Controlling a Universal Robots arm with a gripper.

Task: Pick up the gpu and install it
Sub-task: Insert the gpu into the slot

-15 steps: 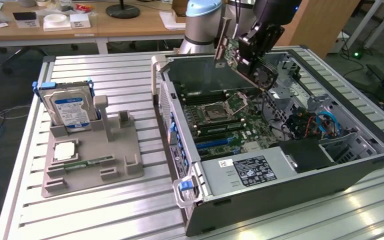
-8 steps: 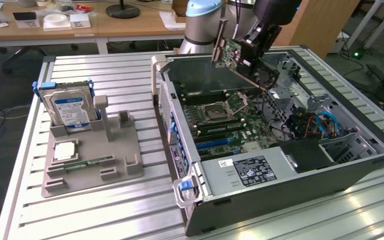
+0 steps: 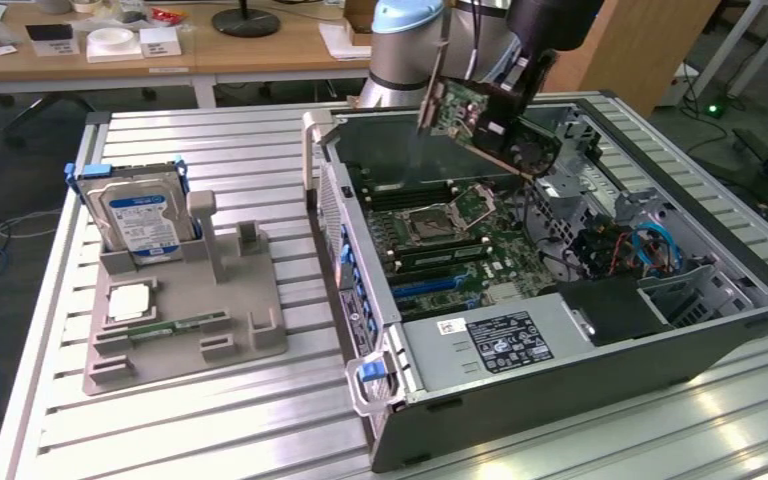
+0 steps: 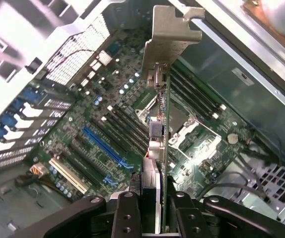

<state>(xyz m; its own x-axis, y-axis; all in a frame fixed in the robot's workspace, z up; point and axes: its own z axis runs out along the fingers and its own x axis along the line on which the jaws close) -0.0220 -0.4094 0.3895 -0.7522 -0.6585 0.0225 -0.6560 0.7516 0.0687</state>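
I have the gripper [image 4: 155,208] clamped on the graphics card [image 3: 467,112], jaws closed against its two faces; the card hangs tilted above the open computer case [image 3: 584,370], over the motherboard [image 3: 471,250]. Pickup looks done; the card is not seated in any slot, so the fitting remains.

Got the gpu [image 4: 159,124] pinched edge-on in the gripper [image 4: 155,201], silver bracket [image 4: 171,34] at the far end, hanging over the motherboard [image 4: 125,79] between the blue slot [image 4: 105,148] and CPU socket [image 4: 194,141].
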